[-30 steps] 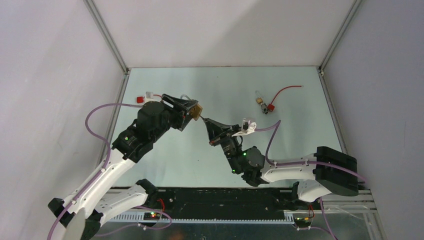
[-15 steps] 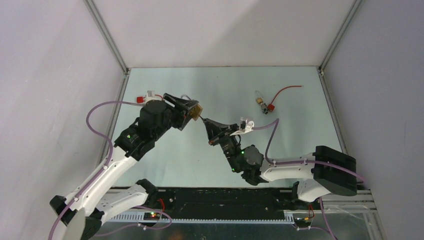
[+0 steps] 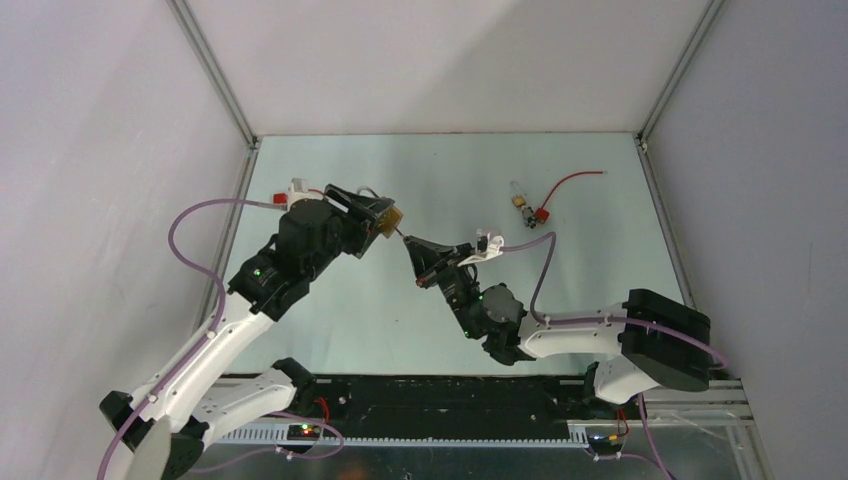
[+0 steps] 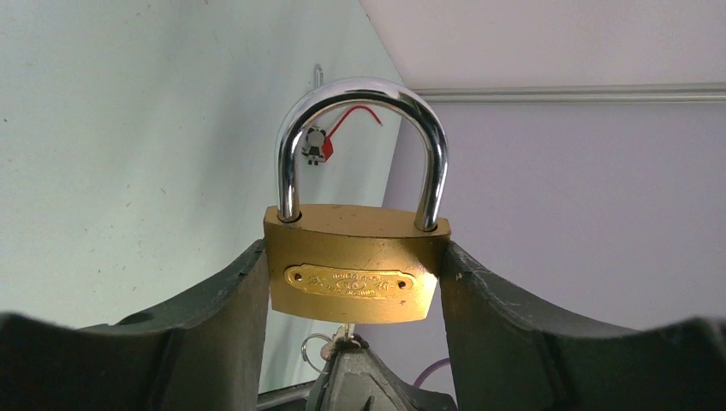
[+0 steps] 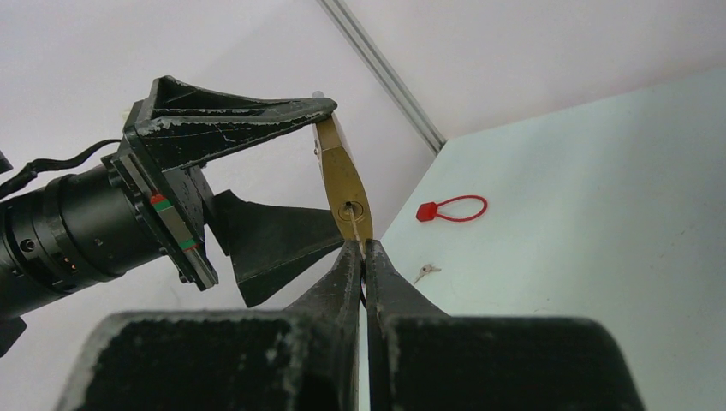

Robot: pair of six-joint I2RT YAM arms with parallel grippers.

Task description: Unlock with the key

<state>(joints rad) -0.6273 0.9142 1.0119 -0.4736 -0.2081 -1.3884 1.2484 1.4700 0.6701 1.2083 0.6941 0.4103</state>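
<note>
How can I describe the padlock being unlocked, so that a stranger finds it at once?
Look at the left rear of the pale green table. There the left arm's black fingers hold up a brass padlock with a curved silver shackle. Unlike the small padlock lying far right, a thin silvery metal key meets its keyhole.

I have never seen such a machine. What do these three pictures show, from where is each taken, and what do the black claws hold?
These are two robot arms, a left arm and a right arm, bolted at the near edge of a table. One picture looks down from above; the other two come from a camera on each wrist. The left gripper clamps a brass padlock, its shackle closed. The right gripper pinches a tiny key, its tip in the keyhole. On the table lie a red tag, a loose key and another small lock.
</note>
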